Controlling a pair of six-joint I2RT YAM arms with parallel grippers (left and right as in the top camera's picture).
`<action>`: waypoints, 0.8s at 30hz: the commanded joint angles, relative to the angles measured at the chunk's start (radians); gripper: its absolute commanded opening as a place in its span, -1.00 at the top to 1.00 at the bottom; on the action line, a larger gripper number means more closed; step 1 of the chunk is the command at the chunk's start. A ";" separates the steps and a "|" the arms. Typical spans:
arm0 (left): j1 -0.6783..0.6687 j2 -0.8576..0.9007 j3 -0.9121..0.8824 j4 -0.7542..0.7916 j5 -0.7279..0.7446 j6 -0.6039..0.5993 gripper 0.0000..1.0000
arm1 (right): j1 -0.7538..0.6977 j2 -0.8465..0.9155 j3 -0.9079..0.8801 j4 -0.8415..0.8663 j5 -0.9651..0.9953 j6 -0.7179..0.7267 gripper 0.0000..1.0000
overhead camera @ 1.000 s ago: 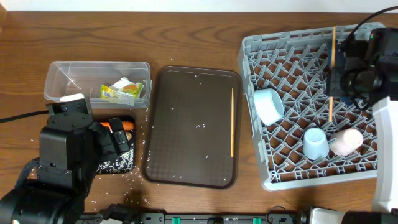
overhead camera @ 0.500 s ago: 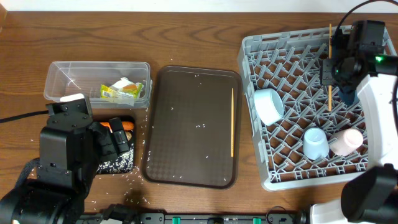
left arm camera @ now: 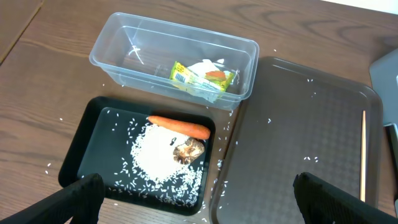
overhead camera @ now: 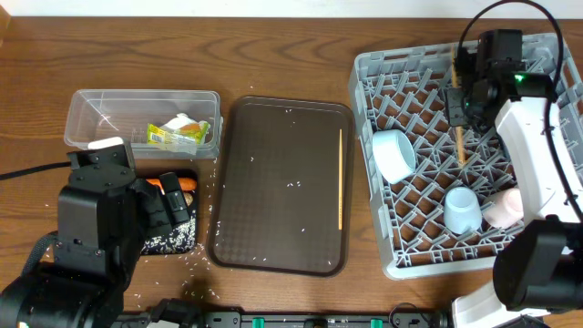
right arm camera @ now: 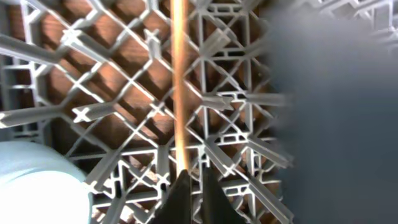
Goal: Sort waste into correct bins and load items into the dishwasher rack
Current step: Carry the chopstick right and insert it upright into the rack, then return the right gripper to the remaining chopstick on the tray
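My right gripper point(overhead camera: 461, 102) is shut on one wooden chopstick point(overhead camera: 458, 137) and holds it over the far side of the grey dishwasher rack point(overhead camera: 364, 73). In the right wrist view the chopstick point(right arm camera: 179, 81) runs up from the closed gripper point(right arm camera: 193, 199). The rack holds a white bowl point(overhead camera: 393, 155), a light blue cup point(overhead camera: 462, 210) and a pink cup point(overhead camera: 506, 208). The second chopstick point(overhead camera: 341, 178) lies on the brown tray. My left gripper point(left arm camera: 199, 211) is open and empty above the black tray point(left arm camera: 87, 155), which holds carrot point(left arm camera: 180, 126), brown lump point(left arm camera: 188, 149) and rice point(left arm camera: 158, 158). The blue plate is blurred at the right of the right wrist view.
The clear box point(left arm camera: 112, 50) holds the snack wrapper point(left arm camera: 186, 73) and tissue point(left arm camera: 208, 65). The brown serving tray point(overhead camera: 273, 182) lies mid-table with scattered rice grains. Loose grains also lie on the wood around the black tray. The right arm point(overhead camera: 533, 155) crosses the rack's right side.
My right gripper has moved left over the rack, carrying the chopstick with it. The left arm has not moved.
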 commanded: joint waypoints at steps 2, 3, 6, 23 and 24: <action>0.005 0.001 0.008 -0.003 -0.009 -0.005 -0.96 | 0.016 0.010 -0.003 -0.003 0.043 -0.003 0.97; 0.005 0.001 0.008 -0.004 -0.009 -0.005 -0.96 | 0.017 0.006 -0.003 -0.003 0.043 0.000 0.98; 0.005 0.001 0.008 -0.003 -0.009 -0.005 -0.96 | 0.023 -0.016 -0.002 -0.003 0.042 0.014 0.98; 0.005 0.001 0.008 -0.004 -0.009 -0.005 -0.96 | 0.208 -0.120 -0.002 -0.018 -0.266 0.039 0.39; 0.005 0.001 0.008 -0.004 -0.009 -0.005 -0.95 | 0.234 -0.126 -0.002 -0.021 -0.298 0.052 0.35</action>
